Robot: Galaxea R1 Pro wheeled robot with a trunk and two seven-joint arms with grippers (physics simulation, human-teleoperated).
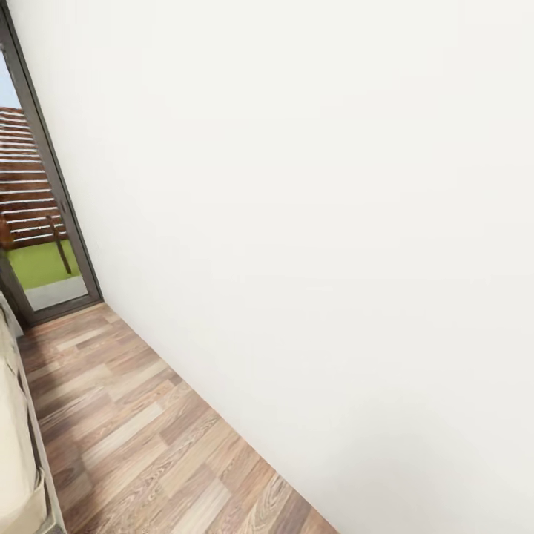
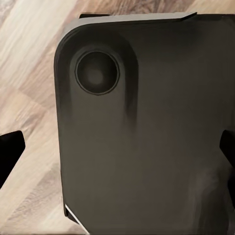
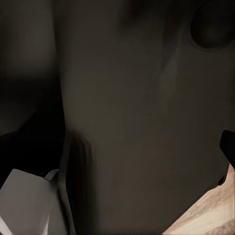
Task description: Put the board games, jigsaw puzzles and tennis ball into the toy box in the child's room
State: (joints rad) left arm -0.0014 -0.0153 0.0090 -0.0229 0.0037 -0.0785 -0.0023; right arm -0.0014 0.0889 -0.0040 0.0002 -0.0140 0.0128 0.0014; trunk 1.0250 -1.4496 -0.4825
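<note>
Fingertips are showing as 2 dark tips at opposite edges of the left wrist view, one of the fingertips at one side and the other at the far side, so the left gripper is standing spread wide, holding nothing and touching nothing. Between them the robot's own dark base with 1 round recess is lying over the wood-plank floor. In the right wrist view, 1 dark tip is peeking in at the edge beside a dark body panel, with a sliver of floor in a corner; I cannot tell whether the right gripper is spread or pressed together.

In the head view, 1 plain white wall is filling most of the frame, running along a strip of plank floor toward 1 glass door with a dark frame, grass and a slatted fence beyond it. The bed, 1 cream mattress edge, is running lengthwise along the floor strip toward the door, parallel to the wall.
</note>
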